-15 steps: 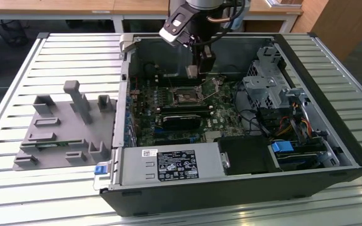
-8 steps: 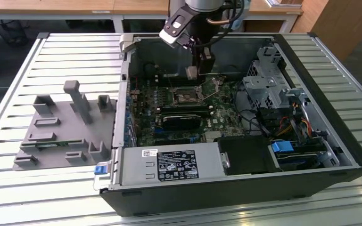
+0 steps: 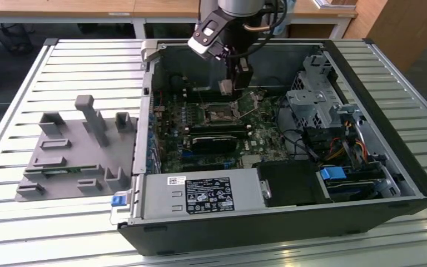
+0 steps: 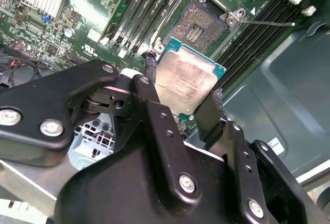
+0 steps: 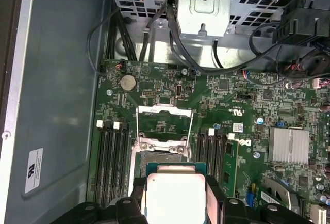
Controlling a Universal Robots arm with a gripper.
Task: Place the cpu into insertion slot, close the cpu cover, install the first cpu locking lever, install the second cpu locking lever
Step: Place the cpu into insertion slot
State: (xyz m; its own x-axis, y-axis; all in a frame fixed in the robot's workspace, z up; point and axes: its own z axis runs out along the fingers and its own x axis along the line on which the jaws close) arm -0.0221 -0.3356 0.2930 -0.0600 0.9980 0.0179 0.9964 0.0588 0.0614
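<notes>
I have one slatted metal table point(image 3: 50, 233) in the exterior view, and on it one open computer case point(image 3: 273, 236); beside the case, toward the exterior view's left, stands one grey plastic holder point(image 3: 65, 161). That view also gives me the arm point(image 3: 232, 16) reaching down into the case from above. Both wrist views bring me in close to the one green circuit board point(image 5: 154, 87).

In the first wrist view I count two banks of long black memory slots point(image 5: 113, 167), one on each side of the socket point(image 5: 160, 157); one finned silver block point(image 5: 289, 145); one coin battery point(image 5: 127, 82).

The cover frame point(image 5: 165, 112) is swung up and open; the socket lies bare, its dark centre plain in the second wrist view point(image 4: 198, 22). There I also see one thin metal lever point(image 4: 268, 23) standing clear of the socket.

The gripper point(image 4: 185, 79) is clamped on the one chip point(image 4: 188, 77); its two black fingers point(image 4: 149, 87) press opposite edges. The chip hangs above the board, near the socket, not seated in it.
</notes>
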